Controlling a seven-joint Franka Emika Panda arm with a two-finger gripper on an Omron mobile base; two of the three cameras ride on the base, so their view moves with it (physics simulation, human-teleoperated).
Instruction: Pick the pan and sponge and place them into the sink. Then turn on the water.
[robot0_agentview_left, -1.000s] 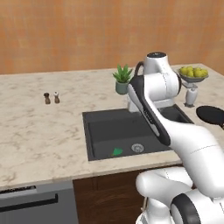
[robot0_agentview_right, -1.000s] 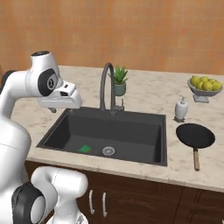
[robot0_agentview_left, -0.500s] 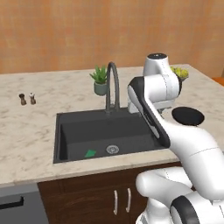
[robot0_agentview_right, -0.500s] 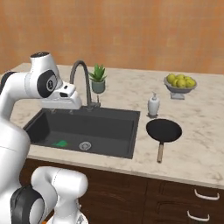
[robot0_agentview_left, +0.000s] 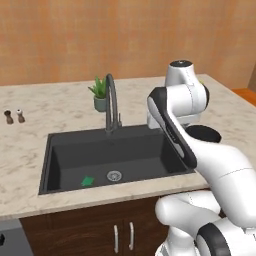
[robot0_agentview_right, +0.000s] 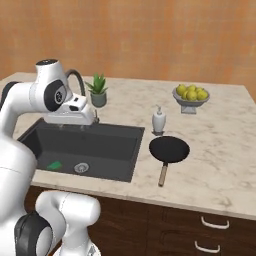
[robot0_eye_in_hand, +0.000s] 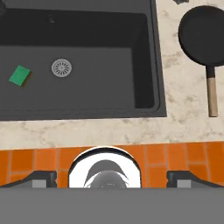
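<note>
Sponge (robot0_eye_in_hand: 20, 75) down in the sink (robot0_agentview_right: 127, 150), pan (robot0_agentview_right: 169, 149) out on the counter (robot0_agentview_right: 220, 150) to the right.

Green block flat on the dark grey basin floor, left of the round silver drain (robot0_eye_in_hand: 61, 68), touching neither it nor the walls; plenty of bare floor across the right half. Round black pan flat on speckled marble, just past the right rim, thin pale wooden handle pointing toward the counter's front edge, soap bottle (robot0_agentview_right: 158, 120) right behind it, fruit bowl (robot0_agentview_right: 190, 96) further back. Tall dark arched faucet (robot0_agentview_left: 112, 105) at the back rim, potted plant (robot0_agentview_left: 100, 94) beside it. Gripper (robot0_eye_in_hand: 111, 177) held high over the front edge, fingertips spread wide, nothing between.
</note>
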